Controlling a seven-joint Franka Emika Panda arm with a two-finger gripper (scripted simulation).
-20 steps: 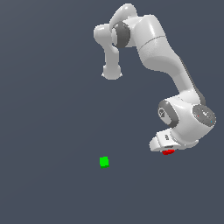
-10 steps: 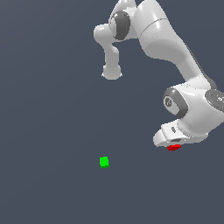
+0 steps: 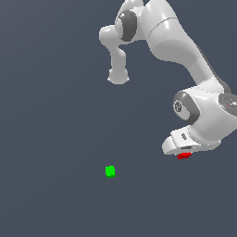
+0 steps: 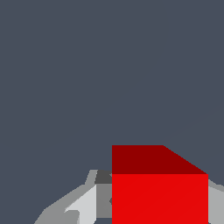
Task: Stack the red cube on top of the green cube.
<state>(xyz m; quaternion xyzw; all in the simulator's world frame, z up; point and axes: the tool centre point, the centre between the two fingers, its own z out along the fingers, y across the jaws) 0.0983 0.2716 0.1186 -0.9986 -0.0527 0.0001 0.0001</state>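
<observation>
Red shows at the tip of the white arm [image 3: 185,55]: one red cube [image 3: 184,155] sits just under the arm's last white link, on the exterior view's right, and only a small part of it shows below that link. The gripper [image 3: 184,154] itself is mostly hidden there by the wrist housing, so from that view the jaws cannot be judged. The wrist view is clearer: the red cube [image 4: 159,192] fills the space close to the camera, with grey and white finger [image 4: 83,205] parts pressed in against one flank and a sliver of grey at the other, so the claw is clamped on the cube. Being a cube, it has no long axis; in the wrist view one bright face turns squarely toward the camera and a darker face slants away behind it, its edges running straight with the fingers rather than skewed. One green cube [image 3: 110,171] lies on the dark grey floor [image 3: 51,139], toward the exterior view's left of the red one and well apart from it, a little lower in that picture. It sits flat, one face up, its sides nearly square to the picture. It does not appear in the wrist view. The count is one red cube, one green cube and one arm.
</observation>
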